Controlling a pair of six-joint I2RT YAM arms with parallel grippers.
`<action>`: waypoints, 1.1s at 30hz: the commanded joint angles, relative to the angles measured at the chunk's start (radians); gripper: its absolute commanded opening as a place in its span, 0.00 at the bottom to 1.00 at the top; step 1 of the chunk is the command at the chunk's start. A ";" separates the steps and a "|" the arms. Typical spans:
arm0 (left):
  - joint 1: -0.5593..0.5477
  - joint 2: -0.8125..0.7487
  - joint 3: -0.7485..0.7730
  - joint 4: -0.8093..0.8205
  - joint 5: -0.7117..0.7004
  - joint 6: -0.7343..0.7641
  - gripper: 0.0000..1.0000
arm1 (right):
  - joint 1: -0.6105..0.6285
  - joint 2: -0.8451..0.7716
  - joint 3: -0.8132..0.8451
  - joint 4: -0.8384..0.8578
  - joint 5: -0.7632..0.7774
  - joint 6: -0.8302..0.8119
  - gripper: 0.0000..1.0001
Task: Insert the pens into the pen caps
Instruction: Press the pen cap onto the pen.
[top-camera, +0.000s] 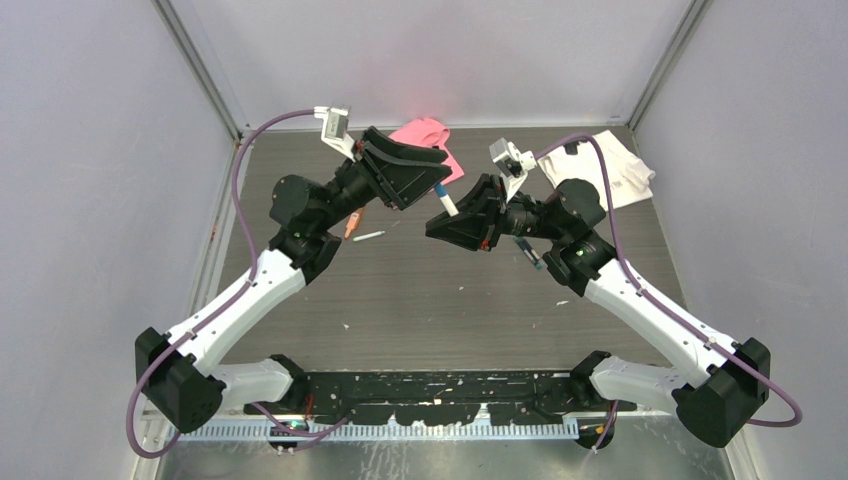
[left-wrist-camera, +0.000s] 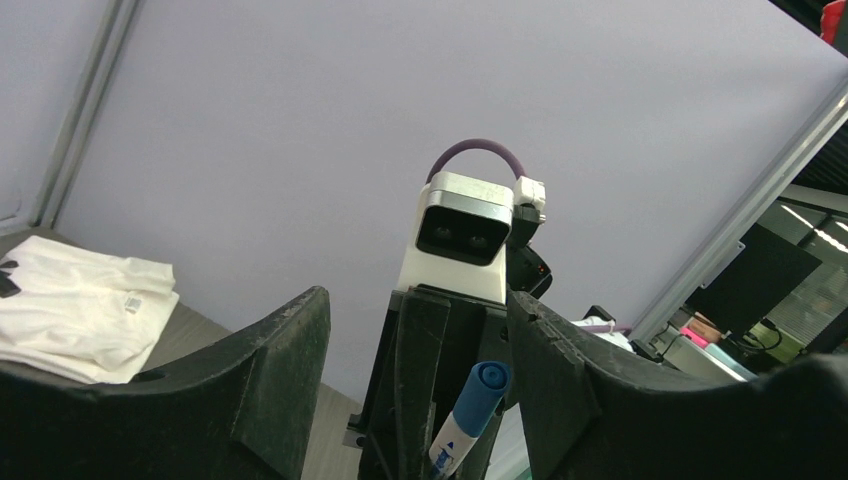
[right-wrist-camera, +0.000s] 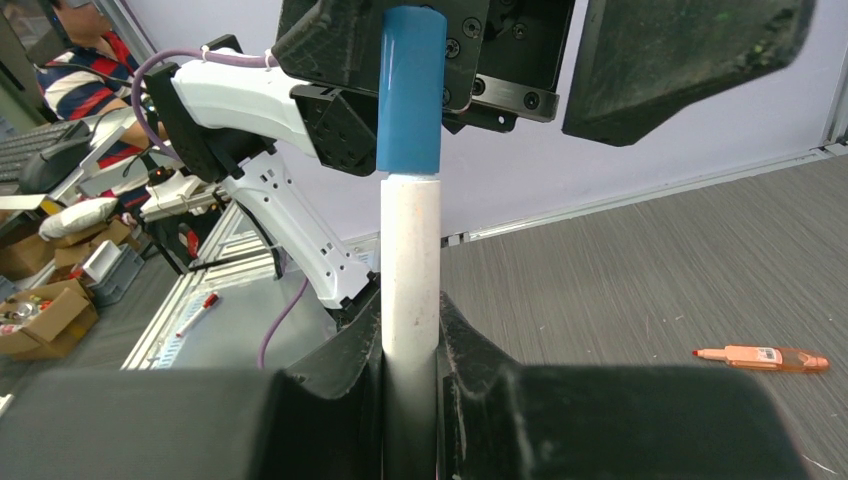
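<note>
— Nearest item?
— Right tool (right-wrist-camera: 411, 350): matte black fingers, scuffed, clenched on a white pen (right-wrist-camera: 411, 270). The pen is a smooth round barrel standing straight up out of the grip, with a blue cap (right-wrist-camera: 410, 90) on its top end.
— The other tool?
— Left tool (left-wrist-camera: 418, 300): broad black fingers spread wide, nothing in them. The capped end of the pen sits just in front of it, roughly between the two fingers. Whether it touches, I cannot tell.
— On the bench?
— Bench (top-camera: 450, 300): dark, grained, flecked with pale specks. Orange pen (top-camera: 350, 226) lying flat by the left arm, with a thin white pen (top-camera: 368, 236) just beside it. Dark pen (top-camera: 527, 250) partly hidden under the right arm.
— Farther back?
— Pink cloth (top-camera: 425, 135), rumpled, behind the left tool. White cloth (top-camera: 610, 170), folded, near the far right corner.
</note>
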 joint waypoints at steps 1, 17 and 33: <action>0.003 0.011 0.047 0.108 0.042 -0.040 0.61 | -0.003 -0.015 0.024 0.046 0.011 -0.001 0.01; 0.002 0.052 0.048 0.161 0.090 -0.075 0.29 | -0.003 0.001 0.032 0.026 0.041 0.019 0.01; -0.016 0.062 -0.074 0.228 0.195 0.002 0.01 | -0.023 0.013 0.091 0.033 0.069 0.122 0.01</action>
